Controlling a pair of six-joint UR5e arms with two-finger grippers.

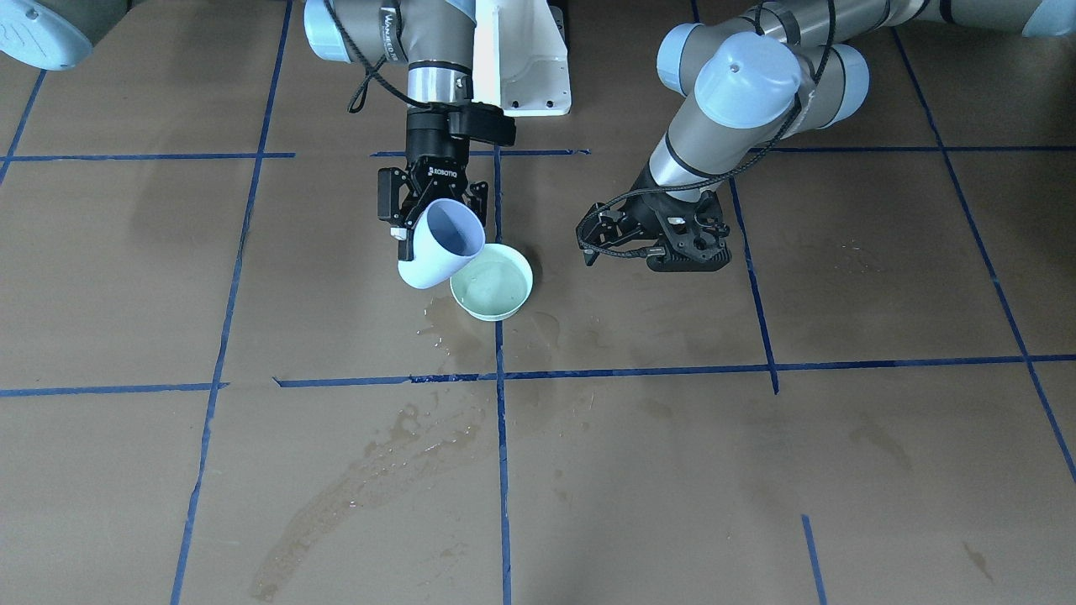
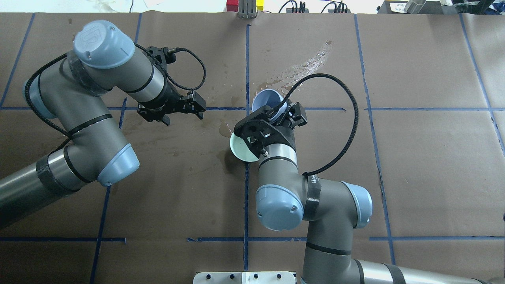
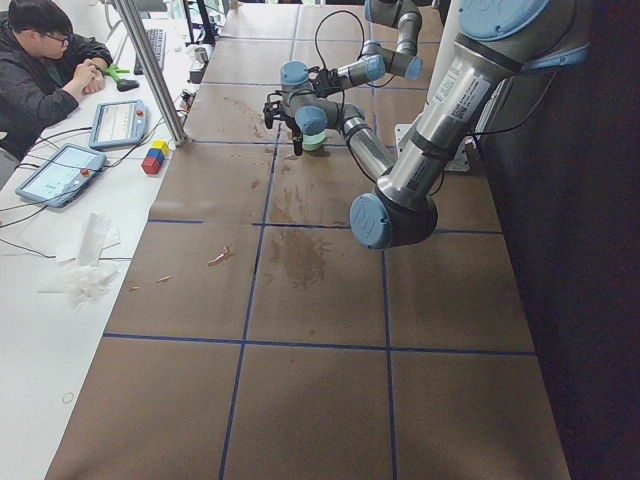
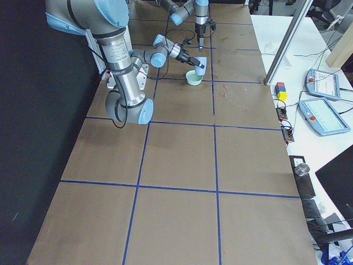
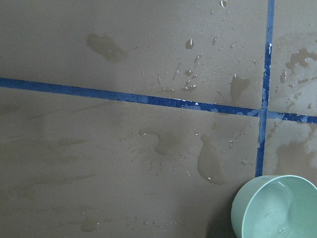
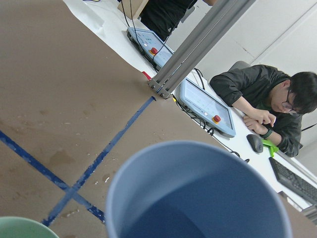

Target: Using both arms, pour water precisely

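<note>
On the brown worktop point(image 1: 756, 470) the right arm point(image 2: 315, 197) reaches to mid-frame in the overhead view, wrist bent down, the right end effector point(image 1: 437, 220) clamped on a pale blue cup point(image 1: 429, 260) whose long axis tilts toward the green bowl point(image 1: 487, 316) just beside and below it. The left arm point(image 2: 90, 122) stands off at frame left, the left end effector point(image 2: 199, 108) released and empty. The water point(image 1: 496, 281) lies shallow in the bowl; the cup's content cannot be told.

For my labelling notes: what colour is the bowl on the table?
The bowl is pale mint green, best seen in the front-facing view.
</note>
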